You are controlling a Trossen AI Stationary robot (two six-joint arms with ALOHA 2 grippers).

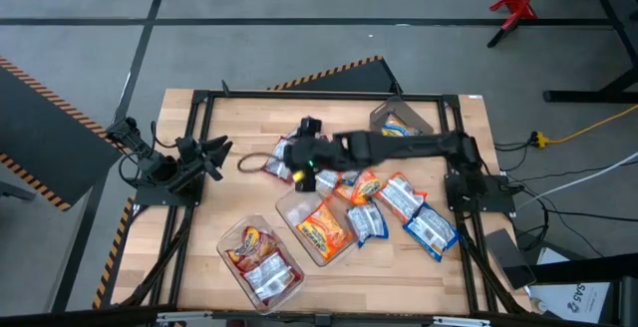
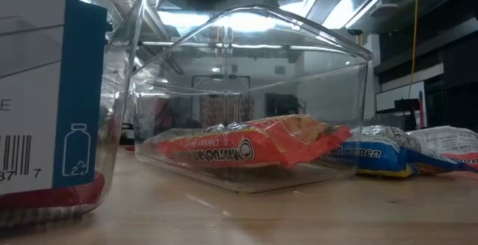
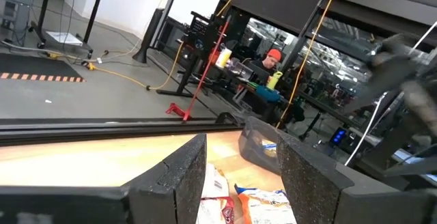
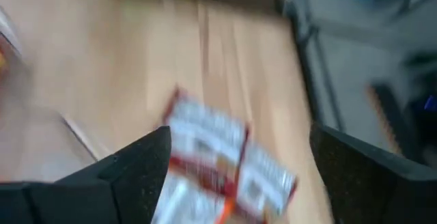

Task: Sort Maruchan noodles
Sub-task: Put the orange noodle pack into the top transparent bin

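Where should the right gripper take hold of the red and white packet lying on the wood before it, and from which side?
Probably best to grip the red and white packet across its narrower width, near the middle, coming straight down from above. It lies flat on the table, so no edge is raised for a side approach. The right gripper is open over it.

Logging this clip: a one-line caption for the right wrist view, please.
Right pincer, open, above a red-and-white noodle packet lying on the wooden table.
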